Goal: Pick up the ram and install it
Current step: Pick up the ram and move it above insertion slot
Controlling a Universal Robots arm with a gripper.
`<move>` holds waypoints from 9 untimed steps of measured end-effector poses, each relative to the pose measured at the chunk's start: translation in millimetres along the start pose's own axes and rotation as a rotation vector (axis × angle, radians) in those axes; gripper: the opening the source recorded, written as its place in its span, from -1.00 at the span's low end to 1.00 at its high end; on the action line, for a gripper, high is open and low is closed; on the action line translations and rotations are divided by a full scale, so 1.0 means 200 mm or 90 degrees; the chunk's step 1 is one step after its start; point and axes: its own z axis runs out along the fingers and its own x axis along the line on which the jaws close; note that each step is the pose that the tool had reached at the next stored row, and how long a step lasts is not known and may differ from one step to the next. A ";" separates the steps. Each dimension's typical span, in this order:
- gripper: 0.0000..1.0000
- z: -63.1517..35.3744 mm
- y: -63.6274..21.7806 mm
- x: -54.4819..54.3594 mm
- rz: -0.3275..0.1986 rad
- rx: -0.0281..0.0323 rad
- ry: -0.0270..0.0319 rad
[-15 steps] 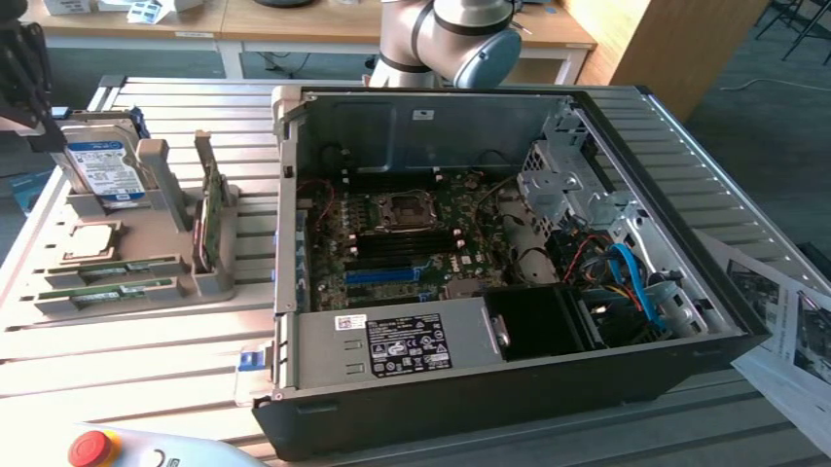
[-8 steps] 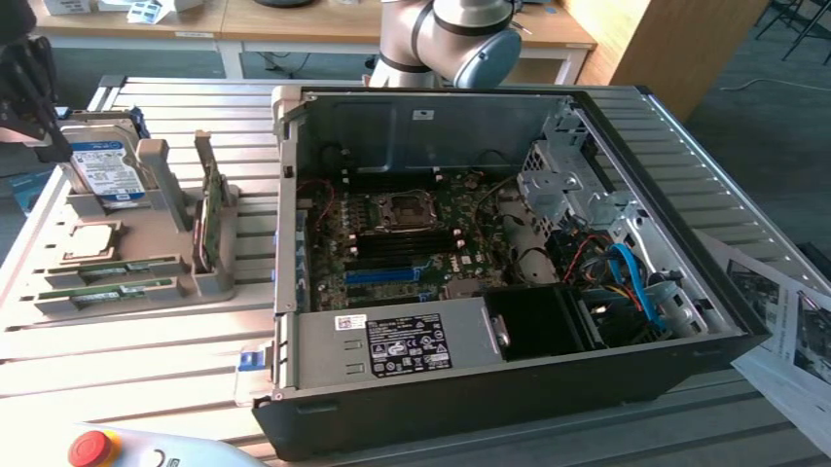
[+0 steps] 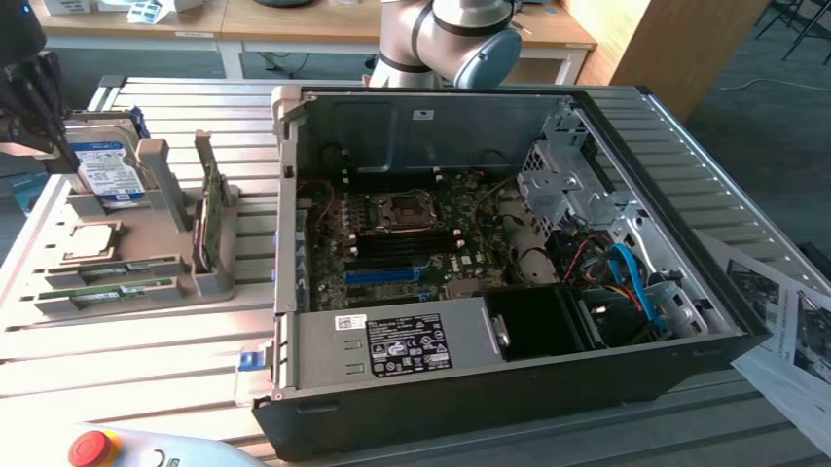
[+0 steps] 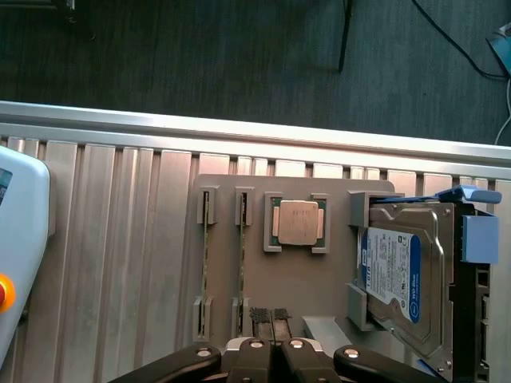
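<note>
Two ram sticks (image 4: pixel 206 263) (image 4: pixel 242 263) stand on edge in the slots of a grey holder tray (image 4: pixel 303 279); in the exterior view they lie as thin green strips (image 3: pixel 126 267) (image 3: pixel 107 292) at the tray's front. My gripper (image 4: pixel 270 317) hangs well above the tray, its two black fingertips pressed together and holding nothing. In the exterior view the gripper (image 3: pixel 31 112) is the dark shape at the far left, over the tray's back end. The open computer case (image 3: pixel 520 379) holds the motherboard (image 3: pixel 403 243) with its blue and black slots (image 3: pixel 383 274).
On the tray also sit a CPU chip (image 4: pixel 297 222), a hard drive (image 4: pixel 395 275) and a taller green card (image 3: pixel 208 219) standing upright. A pendant with a red button (image 3: pixel 93 448) lies at the table's front. Printed sheets (image 3: pixel 792 331) lie to the exterior view's right of the case.
</note>
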 end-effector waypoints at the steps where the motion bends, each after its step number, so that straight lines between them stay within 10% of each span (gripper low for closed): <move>1: -0.80 0.009 0.000 0.00 0.000 0.0000 0.0000; 9: -0.80 0.027 -0.001 0.00 0.000 0.0000 0.0000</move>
